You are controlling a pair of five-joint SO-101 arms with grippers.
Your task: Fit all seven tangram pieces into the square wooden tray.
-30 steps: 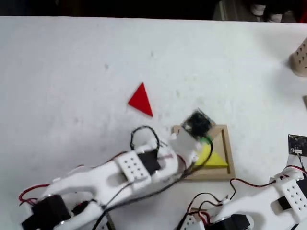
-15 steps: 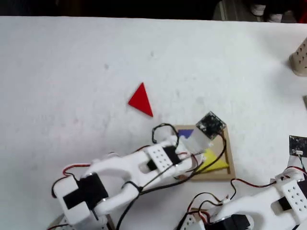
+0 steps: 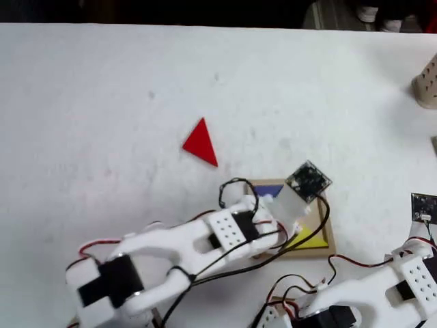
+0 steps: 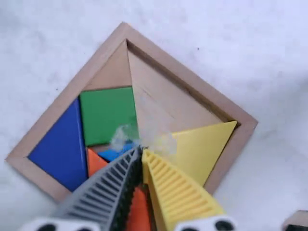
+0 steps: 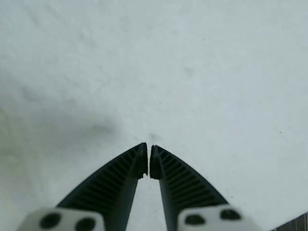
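Our left claw [image 4: 141,151] hangs pinched shut and empty over the tray [image 4: 192,82], tips beside the yellow piece [image 4: 199,149]. The red triangle [image 3: 201,143] lies on the table, well apart; we judge fetching it comes next, which needs the claw opened.

Part-filled tray [image 4: 192,79], red triangle [image 3: 200,143] apart
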